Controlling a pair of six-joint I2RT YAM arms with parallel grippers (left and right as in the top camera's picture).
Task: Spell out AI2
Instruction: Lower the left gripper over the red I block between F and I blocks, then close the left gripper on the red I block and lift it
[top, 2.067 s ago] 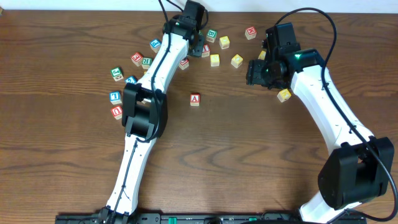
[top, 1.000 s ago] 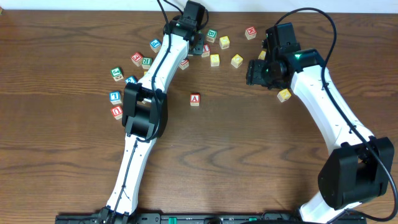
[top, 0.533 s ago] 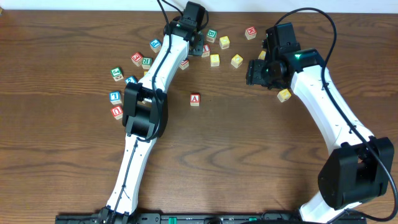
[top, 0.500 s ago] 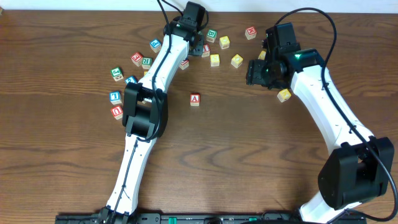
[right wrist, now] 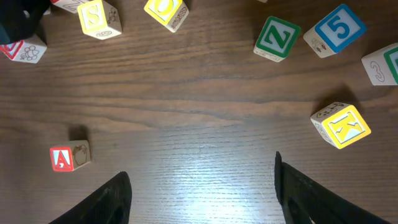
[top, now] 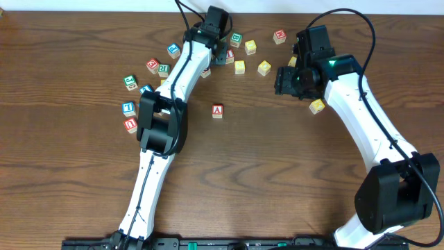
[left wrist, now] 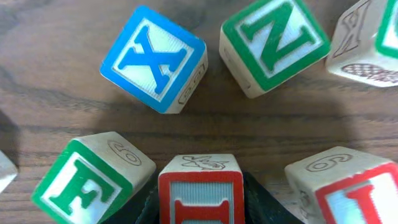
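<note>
The red-edged "I" cube (left wrist: 200, 193) sits between the black jaws of my left gripper (left wrist: 200, 214), which is shut on it at the back of the table among the scattered cubes (top: 223, 55). The red "A" cube (top: 218, 110) stands alone on the wood in the middle, also seen by the right wrist (right wrist: 69, 157). My right gripper (top: 286, 80) hovers open over bare wood to the right of it, nothing between its fingers (right wrist: 199, 186). I cannot make out the "2" cube in any view.
Around the held cube lie a blue "X" cube (left wrist: 154, 59), a green "N" cube (left wrist: 273, 45) and a green "F" cube (left wrist: 90, 180). Yellow cubes (top: 264, 67) and other letter cubes (top: 129, 107) are spread along the back and left.
The left wrist has shifted very slightly at the back cluster. The right arm and the "A" cube have not moved.
</note>
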